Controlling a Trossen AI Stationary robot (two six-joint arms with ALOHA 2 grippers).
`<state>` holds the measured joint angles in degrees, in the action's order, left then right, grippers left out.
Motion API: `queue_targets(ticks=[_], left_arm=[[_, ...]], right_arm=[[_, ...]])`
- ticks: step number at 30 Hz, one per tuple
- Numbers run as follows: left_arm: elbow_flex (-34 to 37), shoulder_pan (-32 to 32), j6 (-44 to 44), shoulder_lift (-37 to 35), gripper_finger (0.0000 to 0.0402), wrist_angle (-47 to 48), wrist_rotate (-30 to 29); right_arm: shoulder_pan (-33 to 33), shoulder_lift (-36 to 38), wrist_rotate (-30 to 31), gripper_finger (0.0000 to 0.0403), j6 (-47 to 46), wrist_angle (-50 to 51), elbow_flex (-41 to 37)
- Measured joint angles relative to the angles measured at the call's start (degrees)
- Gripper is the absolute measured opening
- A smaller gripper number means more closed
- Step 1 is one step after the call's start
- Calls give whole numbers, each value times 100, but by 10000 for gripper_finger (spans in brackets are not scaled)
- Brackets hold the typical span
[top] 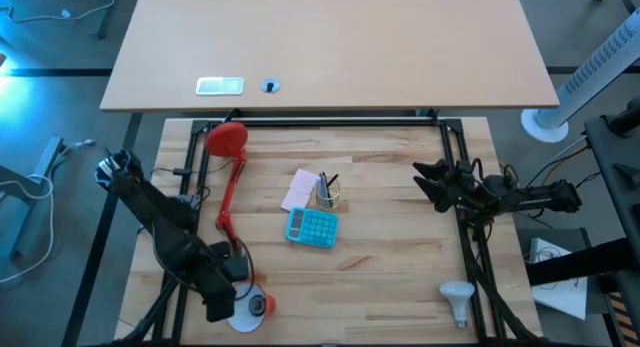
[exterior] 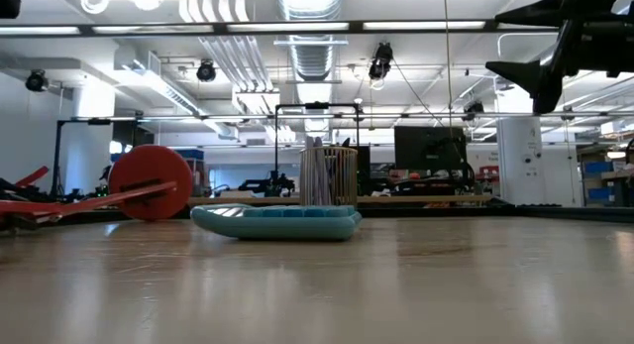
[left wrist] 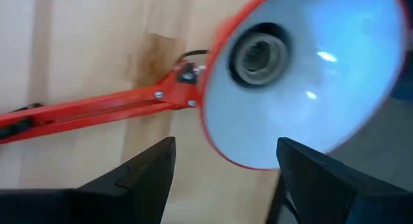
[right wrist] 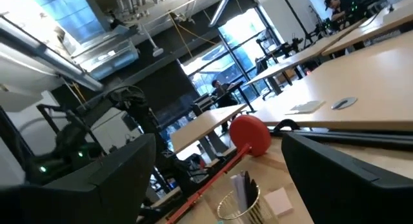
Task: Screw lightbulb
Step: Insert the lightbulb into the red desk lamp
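**A:** High view first, big stuff down. The wooden tabletop point(top: 400, 277) carries a red desk lamp point(top: 229, 192): its arm runs along the left side and its shade point(top: 249, 309) lies at the near-left corner, white inside facing up. The left gripper point(top: 222, 299) sits right at that shade. In the left wrist view the fingers are spread with nothing between them, and the empty socket point(left wrist: 260, 54) is straight ahead.

**B:** And the lightbulb?

**A:** The lightbulb point(top: 458, 298) lies on its side at the near-right corner, well apart from the shade. Domed head toward the far edge, screw base toward the near edge, so its long axis runs roughly far-to-near.

**B:** So the right arm takes it?

**A:** I'd say so. The right gripper point(top: 424, 179) hangs above the right side of the tabletop, jaws parted and holding nothing, fingertips pointing at the middle. The bulb is on its side of the table, off toward the near edge from the jaws. My guess is it has to swing back toward that corner and drop down, closing across the neck, not along it.

**B:** Anything in the way?

**A:** Not really. A teal calculator point(top: 313, 227), a wire pen cup point(top: 328, 195) and a pink notepad point(top: 298, 189) sit mid-table, clear of that path.
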<state>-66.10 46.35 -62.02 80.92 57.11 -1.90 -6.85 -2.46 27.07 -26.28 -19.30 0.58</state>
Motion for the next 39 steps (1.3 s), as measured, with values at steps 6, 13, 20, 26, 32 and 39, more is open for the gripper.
queue_targets(ticks=[6,13,20,26,32,39], left_arm=[[859,13,-924,-685,261,-582,-613],[1722,13,-944,-1183,245,-2435,-290],[1847,11,-809,-944,233,-2563,-252],[1815,8,-634,-693,228,-2733,-183],[1814,4,-650,-556,173,-2866,-149],[1816,-34,-791,-555,69,-2871,-75]], right_arm=[[0,0,-22,332,-269,0,0],[0,0,-52,332,-330,5,0],[0,0,-52,332,-333,7,0],[0,0,-52,332,-332,50,0],[0,0,-50,332,-332,112,0],[0,0,-50,332,-329,110,0]])
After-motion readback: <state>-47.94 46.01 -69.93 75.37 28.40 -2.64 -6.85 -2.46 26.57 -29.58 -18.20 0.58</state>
